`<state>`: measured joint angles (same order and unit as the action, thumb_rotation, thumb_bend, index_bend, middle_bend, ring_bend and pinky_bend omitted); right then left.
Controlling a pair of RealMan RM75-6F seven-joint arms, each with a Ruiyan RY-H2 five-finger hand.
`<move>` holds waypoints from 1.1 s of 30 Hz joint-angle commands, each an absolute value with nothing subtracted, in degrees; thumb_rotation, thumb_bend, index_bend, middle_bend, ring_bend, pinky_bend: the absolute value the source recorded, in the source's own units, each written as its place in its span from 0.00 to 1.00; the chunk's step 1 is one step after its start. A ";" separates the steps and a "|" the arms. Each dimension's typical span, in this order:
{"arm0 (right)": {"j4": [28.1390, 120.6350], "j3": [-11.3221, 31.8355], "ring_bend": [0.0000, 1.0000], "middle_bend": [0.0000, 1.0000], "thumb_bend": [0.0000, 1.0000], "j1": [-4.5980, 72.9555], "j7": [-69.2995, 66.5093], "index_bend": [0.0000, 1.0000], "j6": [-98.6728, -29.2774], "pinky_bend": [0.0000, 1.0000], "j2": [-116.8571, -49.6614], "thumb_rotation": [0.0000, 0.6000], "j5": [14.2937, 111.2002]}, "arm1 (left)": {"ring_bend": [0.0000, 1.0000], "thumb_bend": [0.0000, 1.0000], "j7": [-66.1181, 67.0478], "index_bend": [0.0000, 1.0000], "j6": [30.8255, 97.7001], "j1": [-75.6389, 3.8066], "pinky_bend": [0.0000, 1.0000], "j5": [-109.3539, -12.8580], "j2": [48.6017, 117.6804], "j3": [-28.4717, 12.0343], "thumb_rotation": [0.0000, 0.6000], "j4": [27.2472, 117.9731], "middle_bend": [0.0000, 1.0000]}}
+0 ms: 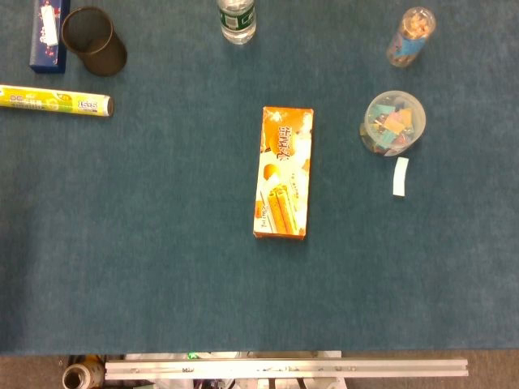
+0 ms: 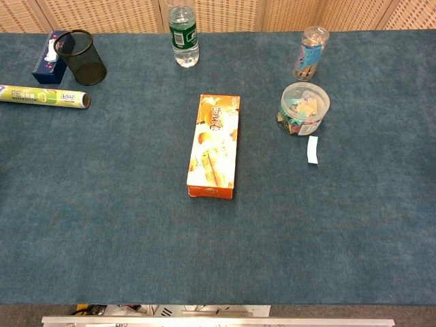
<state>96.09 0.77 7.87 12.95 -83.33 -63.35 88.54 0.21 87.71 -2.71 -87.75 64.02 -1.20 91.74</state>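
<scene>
An orange snack box (image 1: pixel 284 172) lies flat in the middle of the blue table cloth (image 1: pixel 162 267), long side running front to back; the chest view shows the same box (image 2: pixel 214 145) on the cloth (image 2: pixel 102 231). Neither hand nor arm appears in either view.
A clear tub of coloured clips (image 1: pixel 392 122) (image 2: pixel 304 108) stands right of the box, a small white strip (image 1: pixel 401 176) (image 2: pixel 313 149) in front of it. Behind: a clear tube (image 1: pixel 410 36), a water bottle (image 1: pixel 237 19). Far left: a mesh cup (image 1: pixel 94 40), a blue box (image 1: pixel 49 32), a yellow-green roll (image 1: pixel 53 101).
</scene>
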 commanded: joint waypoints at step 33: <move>86.53 1.93 1.00 0.89 0.18 21.05 23.35 0.45 -62.91 1.00 -81.22 1.00 87.30 | 0.09 0.26 -1.98 0.04 88.24 -2.31 0.04 -88.74 64.58 -0.62 1.00 89.89 0.10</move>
